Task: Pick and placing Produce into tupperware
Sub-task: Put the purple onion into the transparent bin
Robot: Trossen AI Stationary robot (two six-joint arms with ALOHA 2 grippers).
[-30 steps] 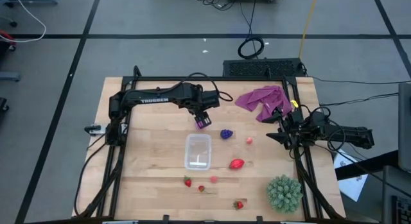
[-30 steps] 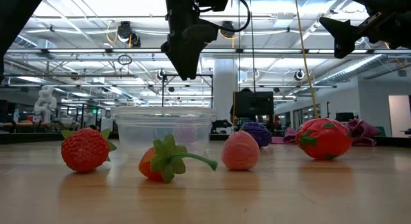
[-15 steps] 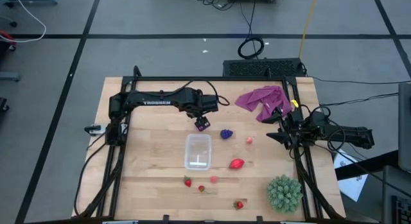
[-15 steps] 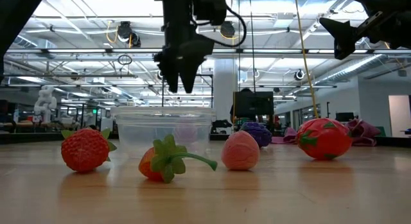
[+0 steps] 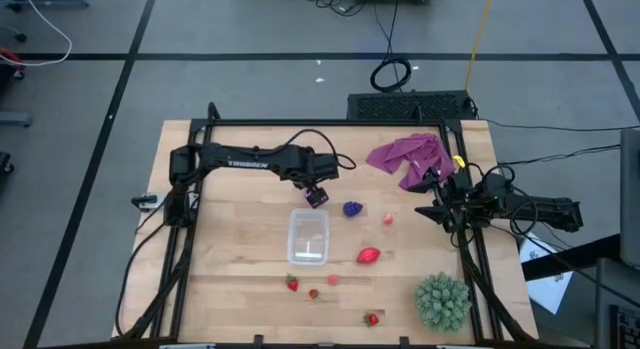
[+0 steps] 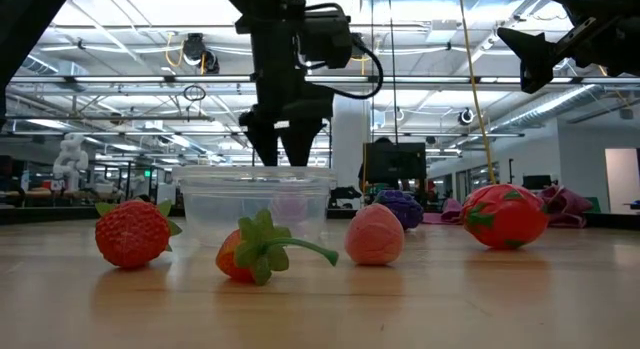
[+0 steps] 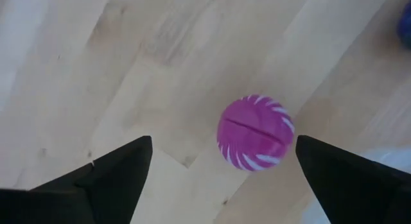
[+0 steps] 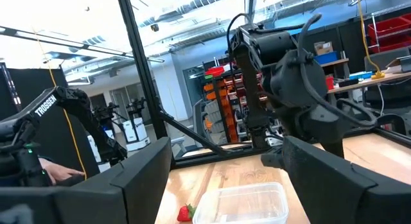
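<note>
Left claw [image 5: 316, 196] has just spread its fingers wide over the purple-pink ball [image 7: 255, 132], which sits on the desk beside the tupperware [image 5: 308, 236], so grabbing comes next.

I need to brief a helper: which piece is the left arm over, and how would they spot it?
Start at the clear tupperware. Just beyond its far edge, under the open left end effector, lies a purple-pink ball. Unlike the darker grape bunch beside it, it is smooth with white stripes.
</note>
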